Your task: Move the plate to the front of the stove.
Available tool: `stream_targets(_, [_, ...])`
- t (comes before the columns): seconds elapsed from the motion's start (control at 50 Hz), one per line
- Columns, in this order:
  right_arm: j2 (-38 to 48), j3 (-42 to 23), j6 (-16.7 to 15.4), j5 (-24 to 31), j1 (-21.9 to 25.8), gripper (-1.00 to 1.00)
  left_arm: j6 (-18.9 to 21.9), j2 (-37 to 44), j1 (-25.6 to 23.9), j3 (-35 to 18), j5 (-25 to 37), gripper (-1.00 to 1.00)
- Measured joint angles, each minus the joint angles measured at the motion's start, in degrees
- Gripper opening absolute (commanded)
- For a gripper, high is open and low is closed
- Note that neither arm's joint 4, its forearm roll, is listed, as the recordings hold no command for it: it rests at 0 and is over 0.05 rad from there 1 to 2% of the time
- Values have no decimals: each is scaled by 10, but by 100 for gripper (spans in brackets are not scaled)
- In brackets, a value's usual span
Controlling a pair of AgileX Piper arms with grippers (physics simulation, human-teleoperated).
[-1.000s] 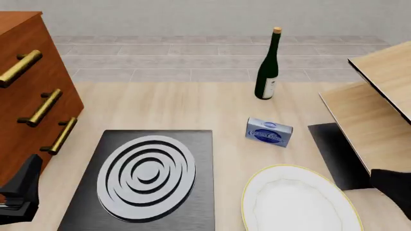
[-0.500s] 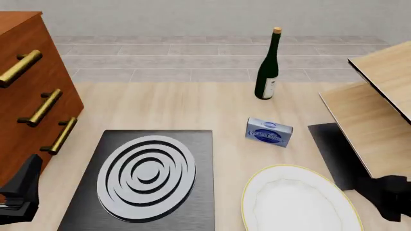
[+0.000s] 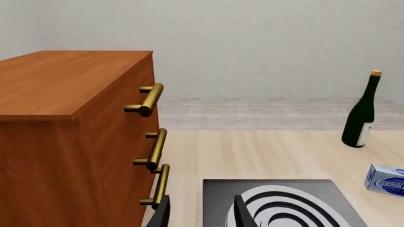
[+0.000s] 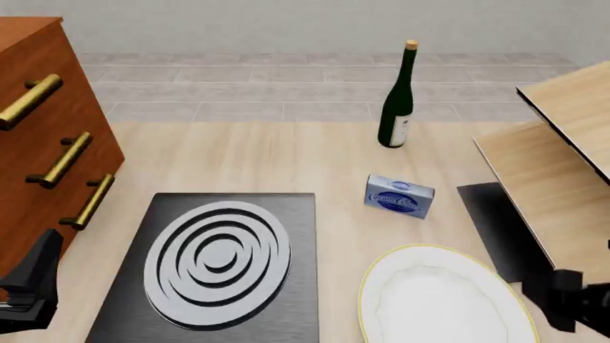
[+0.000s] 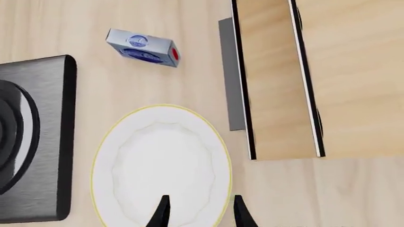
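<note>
The white plate (image 4: 441, 299) with a thin gold rim lies on the table at the front right, just right of the stove (image 4: 217, 266). The stove is a black slab with silver concentric rings. In the right wrist view my right gripper (image 5: 199, 213) hovers open over the plate's (image 5: 161, 163) near-right rim, one finger above the plate and the other outside the rim. In the front view the right gripper (image 4: 555, 301) sits right beside the plate's right edge. My left gripper (image 4: 33, 284) rests open at the stove's left front corner, holding nothing; its fingers (image 3: 240, 213) frame the stove's (image 3: 284, 208) edge.
A wooden dresser (image 4: 43, 150) with brass handles stands at the left. A dark wine bottle (image 4: 396, 107) stands at the back, with a blue cream cheese box (image 4: 401, 196) in front of it. A wooden shelf unit (image 4: 553, 171) and a plain black mat (image 4: 493, 229) lie at the right.
The right gripper has come further into the front view, shifting down and left toward the plate's right edge. The left arm and the plate have not moved.
</note>
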Motion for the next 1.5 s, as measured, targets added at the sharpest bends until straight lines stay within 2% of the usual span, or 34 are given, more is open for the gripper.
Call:
stream_targets(0.28, [26,52,-9,-48,-27,100,0,0,0,0,0,100])
stream_targets(0.56, [56,67,-23,-73,-57,100,0,0,0,0,0,100])
stream_targets(0.74, [82,86,-22,-104,-68,100,0,0,0,0,0,100])
stream_targets(1.16, [170,148,-35,-223,-94,100,0,0,0,0,0,100])
stream_targets(1.5, [164,186,-22,-243,-85,100,0,0,0,0,0,100])
